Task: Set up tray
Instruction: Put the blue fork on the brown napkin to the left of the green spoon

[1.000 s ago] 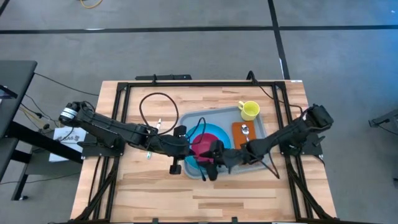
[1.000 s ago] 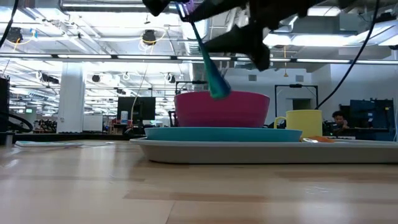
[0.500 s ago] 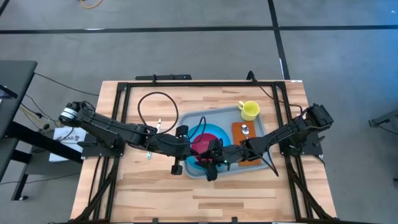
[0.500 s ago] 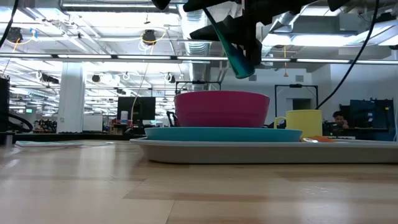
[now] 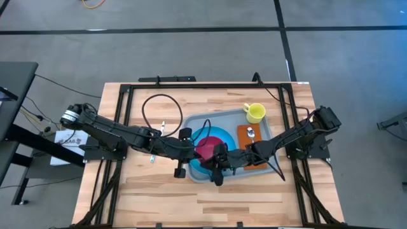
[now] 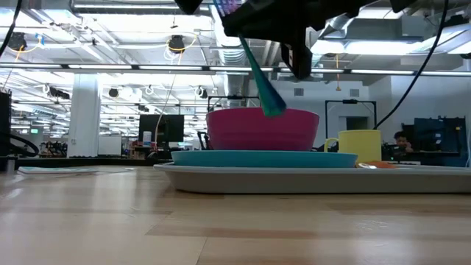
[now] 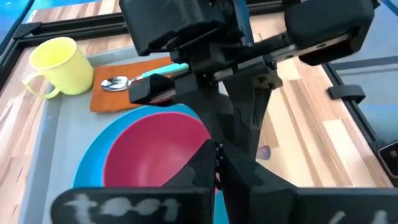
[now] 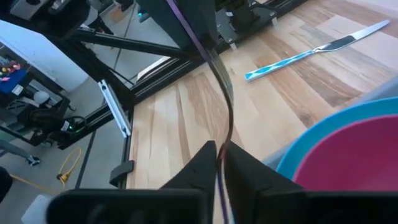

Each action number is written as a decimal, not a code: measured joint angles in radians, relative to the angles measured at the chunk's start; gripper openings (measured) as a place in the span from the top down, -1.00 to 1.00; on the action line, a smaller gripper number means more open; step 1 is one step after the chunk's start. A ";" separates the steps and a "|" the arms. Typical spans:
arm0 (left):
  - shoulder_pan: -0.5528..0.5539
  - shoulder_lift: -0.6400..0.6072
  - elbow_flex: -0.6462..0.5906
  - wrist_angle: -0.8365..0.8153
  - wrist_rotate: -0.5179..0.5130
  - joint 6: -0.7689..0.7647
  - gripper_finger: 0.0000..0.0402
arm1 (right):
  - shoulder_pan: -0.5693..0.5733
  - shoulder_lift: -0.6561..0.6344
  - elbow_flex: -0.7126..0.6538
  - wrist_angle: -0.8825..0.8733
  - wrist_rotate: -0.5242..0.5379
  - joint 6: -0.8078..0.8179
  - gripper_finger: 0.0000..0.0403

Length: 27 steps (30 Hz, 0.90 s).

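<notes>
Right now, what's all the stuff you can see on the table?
tray: 1, grey-blue, middle of the table
plate: 1, blue, on the tray
bowl: 1, pink, on the plate
mug: 1, yellow, tray's far corner
napkin: 1, orange, on the tray beside the plate
spoon: 1, silver, on the napkin
knife: 1, blue handle, on the wood, off the tray
utensil: 1, teal handle, in the air over the bowl
cable: 1, black, looped in the air above the table
left gripper: 1, dark, by the bowl
right gripper: 1, dark, holding the utensil
</notes>
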 joint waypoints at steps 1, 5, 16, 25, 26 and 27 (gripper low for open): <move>0.000 0.000 0.000 -0.003 0.001 0.005 1.00 | 0.000 0.000 0.000 -0.005 0.000 0.000 0.92; 0.000 0.000 0.000 -0.003 0.015 0.013 0.96 | 0.000 0.000 0.000 -0.017 0.000 -0.001 0.97; -0.003 -0.001 0.000 0.022 0.014 0.065 0.69 | 0.003 -0.003 0.000 -0.030 0.000 0.009 0.99; -0.014 -0.022 0.134 -0.082 -0.005 0.059 0.64 | 0.033 -0.100 -0.001 -0.116 0.003 0.069 0.99; -0.016 -0.022 0.164 -0.112 -0.018 0.059 0.64 | 0.039 -0.122 -0.001 -0.149 0.006 0.081 0.99; -0.018 -0.023 0.191 -0.155 -0.033 0.058 0.64 | 0.046 -0.148 -0.001 -0.196 0.014 0.092 0.99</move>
